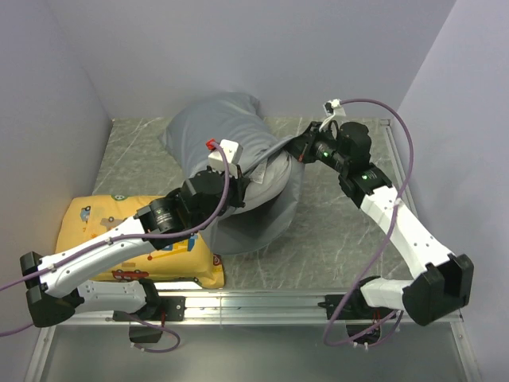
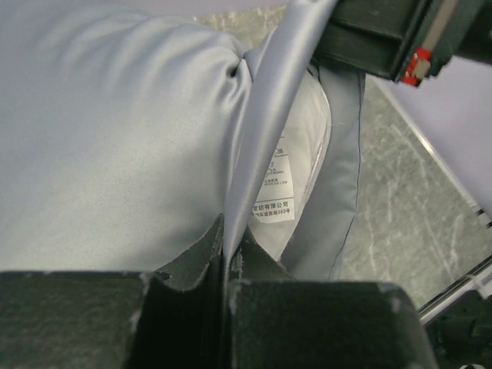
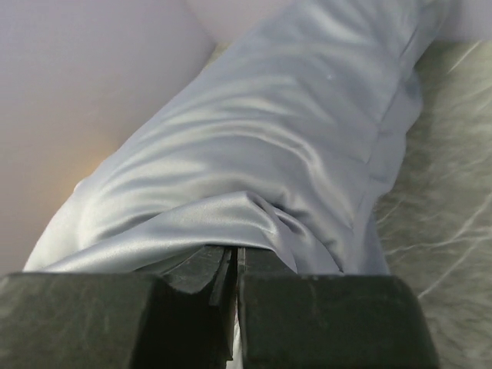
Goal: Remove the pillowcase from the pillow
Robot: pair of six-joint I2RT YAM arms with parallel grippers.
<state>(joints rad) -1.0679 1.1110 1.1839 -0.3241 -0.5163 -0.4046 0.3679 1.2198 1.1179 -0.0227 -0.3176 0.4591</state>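
The grey pillowcase (image 1: 227, 131) is lying across the middle of the marbled table (image 1: 342, 239). Seen from overhead, its plump closed end is pointing toward 11 o'clock and its looser open end is sagging toward 6 o'clock. The white pillow (image 2: 307, 123) is sitting inside it. It is showing in the left wrist view, where a printed tag (image 2: 280, 188) is peeking out through the mouth of the cover.

The left gripper (image 1: 253, 177) is reaching in from 8 o'clock. Its fingers (image 2: 184, 269) are clamped tight on a thin fold of the pillowcase's hem. That hem is stretching as a taut strip up toward 1 o'clock in the left wrist view.

The right gripper (image 1: 296, 148) is coming in from 3 o'clock of the bundle. It is likewise pinching grey cloth. In the right wrist view its fingers (image 3: 277, 269) are pressed together, with a fold of the pillowcase bunching just above them. The rest of the cover is running away toward 12 o'clock.

A yellow cartoon-print pillow (image 1: 135, 231) is resting at 8 o'clock on the table. It is lying partly under the left arm and just beside the grey bundle's lower edge.
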